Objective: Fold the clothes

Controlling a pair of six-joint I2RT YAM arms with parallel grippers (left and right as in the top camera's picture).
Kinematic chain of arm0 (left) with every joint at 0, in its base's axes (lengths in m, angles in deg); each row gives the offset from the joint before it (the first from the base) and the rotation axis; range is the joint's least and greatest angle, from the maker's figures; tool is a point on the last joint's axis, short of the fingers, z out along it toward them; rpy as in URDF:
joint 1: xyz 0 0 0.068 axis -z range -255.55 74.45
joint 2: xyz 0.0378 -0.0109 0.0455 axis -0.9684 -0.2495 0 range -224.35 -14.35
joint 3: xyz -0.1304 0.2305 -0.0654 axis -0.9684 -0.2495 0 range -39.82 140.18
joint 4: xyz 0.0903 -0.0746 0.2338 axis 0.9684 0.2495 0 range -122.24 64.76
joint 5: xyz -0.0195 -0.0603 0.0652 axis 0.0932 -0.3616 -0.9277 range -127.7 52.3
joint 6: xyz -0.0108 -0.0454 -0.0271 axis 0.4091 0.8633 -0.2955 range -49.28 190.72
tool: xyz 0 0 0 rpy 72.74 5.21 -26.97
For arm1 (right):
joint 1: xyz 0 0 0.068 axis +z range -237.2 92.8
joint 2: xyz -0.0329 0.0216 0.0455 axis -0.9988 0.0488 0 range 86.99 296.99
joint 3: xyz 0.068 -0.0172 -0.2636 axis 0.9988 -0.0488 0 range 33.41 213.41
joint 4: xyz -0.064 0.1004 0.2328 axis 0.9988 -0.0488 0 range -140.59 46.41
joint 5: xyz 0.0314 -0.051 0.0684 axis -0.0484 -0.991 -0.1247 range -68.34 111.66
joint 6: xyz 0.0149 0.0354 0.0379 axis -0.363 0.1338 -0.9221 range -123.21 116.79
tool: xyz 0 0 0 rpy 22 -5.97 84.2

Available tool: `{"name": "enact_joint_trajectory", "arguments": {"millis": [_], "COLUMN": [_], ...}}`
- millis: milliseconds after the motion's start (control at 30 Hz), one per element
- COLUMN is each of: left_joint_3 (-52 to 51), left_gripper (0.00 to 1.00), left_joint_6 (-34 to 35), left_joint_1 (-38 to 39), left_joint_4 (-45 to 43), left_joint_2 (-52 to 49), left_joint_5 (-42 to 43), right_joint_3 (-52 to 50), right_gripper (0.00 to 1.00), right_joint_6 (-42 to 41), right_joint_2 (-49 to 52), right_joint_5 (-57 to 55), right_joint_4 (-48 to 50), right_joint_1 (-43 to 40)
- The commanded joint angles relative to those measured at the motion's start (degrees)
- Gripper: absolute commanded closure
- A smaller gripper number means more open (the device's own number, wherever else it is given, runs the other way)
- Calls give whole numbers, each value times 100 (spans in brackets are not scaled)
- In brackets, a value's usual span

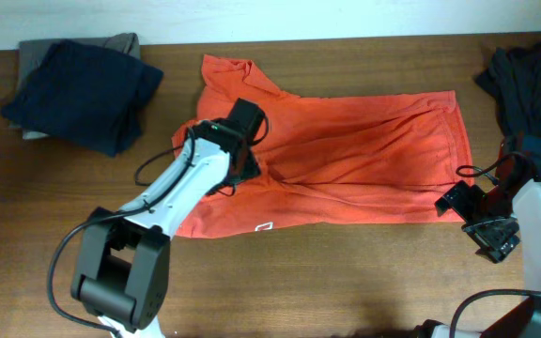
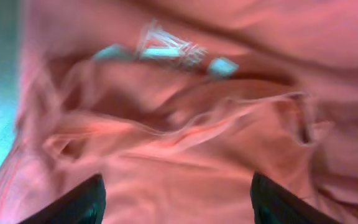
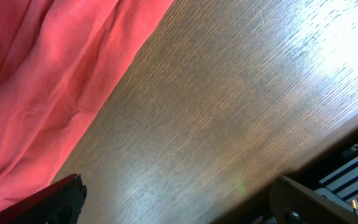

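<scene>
- Large red-orange short-sleeved cotton T-shirt [image 1: 346,160] lies partly folded and rumpled in the middle of the brown wooden worktop [image 1: 346,291]. Its long axis runs left-right, and the bunched sleeve end is toward the left edge.
- Small white logo [image 1: 263,225] sits on the near-edge side of the shirt, left of centre.
- Left gripper [image 1: 245,122] is over the shirt's left end. Jaws are apart with nothing between them and cloth directly underneath. The wrist view is blurred; white lettering [image 2: 166,50] shows beyond the fingers [image 2: 86,202].
- Right gripper [image 1: 482,221] is just off the shirt's near right corner, over bare wood. Jaws are wide apart and empty, and the shirt edge [image 3: 73,93] lies to its left.
- Key relation: each arm sits at its own end of the long axis. The left one is already on cloth; the right needs a short move left to reach the corner.
- My read: near side already folded over, next is a fresh pinch.
- Risk: the loose wrinkles mean it may pinch two layers.
- Dark navy folded pile [image 1: 78,80] sits at the far left corner and a dark cloth heap [image 1: 533,75] at the far right, both off the shirt.
</scene>
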Motion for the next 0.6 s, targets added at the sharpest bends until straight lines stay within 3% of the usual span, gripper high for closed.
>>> {"name": "enact_joint_trajectory", "arguments": {"millis": [0,200,567], "left_joint_3": [76,-116,-184], "left_gripper": [25,24,25], "left_joint_6": [1191,2358,2712], "left_joint_1": [-175,-293,-605], "left_joint_4": [201,37,-24], "left_joint_2": [24,13,-48], "left_joint_5": [407,695,599], "right_joint_3": [-28,-28,-48], "right_gripper": [1,1,1], "right_joint_6": [-83,-79,-35], "right_joint_2": [-33,-33,-33], "right_joint_5": [-92,-94,-94], "right_joint_4": [13,-55,-76], "right_joint_1": [22,22,22]}}
